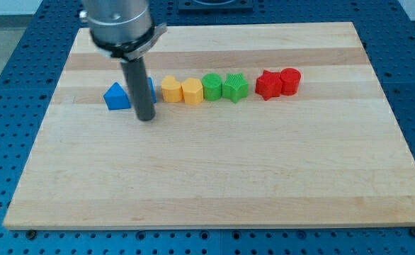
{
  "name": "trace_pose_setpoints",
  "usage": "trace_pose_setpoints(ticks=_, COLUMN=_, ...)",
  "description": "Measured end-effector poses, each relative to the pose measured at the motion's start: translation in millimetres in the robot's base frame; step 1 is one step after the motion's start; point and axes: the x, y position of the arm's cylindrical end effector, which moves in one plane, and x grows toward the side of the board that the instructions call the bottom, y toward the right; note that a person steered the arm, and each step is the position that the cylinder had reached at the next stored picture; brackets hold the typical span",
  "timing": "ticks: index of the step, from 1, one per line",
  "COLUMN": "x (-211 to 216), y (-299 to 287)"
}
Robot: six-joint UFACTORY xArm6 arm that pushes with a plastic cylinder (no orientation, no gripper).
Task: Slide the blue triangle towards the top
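The blue triangle (116, 96) lies on the wooden board (214, 170) at the left end of a row of blocks. My tip (145, 117) rests on the board just to the right of and slightly below the triangle, close to it. The rod hides most of a second blue block (150, 89), whose shape I cannot make out.
To the right in the same row stand a yellow block (171, 88), a yellow hexagon-like block (192, 91), a green block (212, 86), a green star (235, 87), a red star (268, 84) and a red round block (290, 81).
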Motion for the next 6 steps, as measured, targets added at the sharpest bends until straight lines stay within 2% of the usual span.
trace_pose_setpoints(ticks=1, x=-1.3, y=-33.1)
trace_pose_setpoints(ticks=3, x=-47.9, y=-58.7)
trace_pose_setpoints(ticks=4, x=-47.5, y=-59.3)
trace_pose_setpoints(ticks=5, x=-25.6, y=-48.2)
trace_pose_setpoints(ticks=6, x=-25.9, y=-24.8)
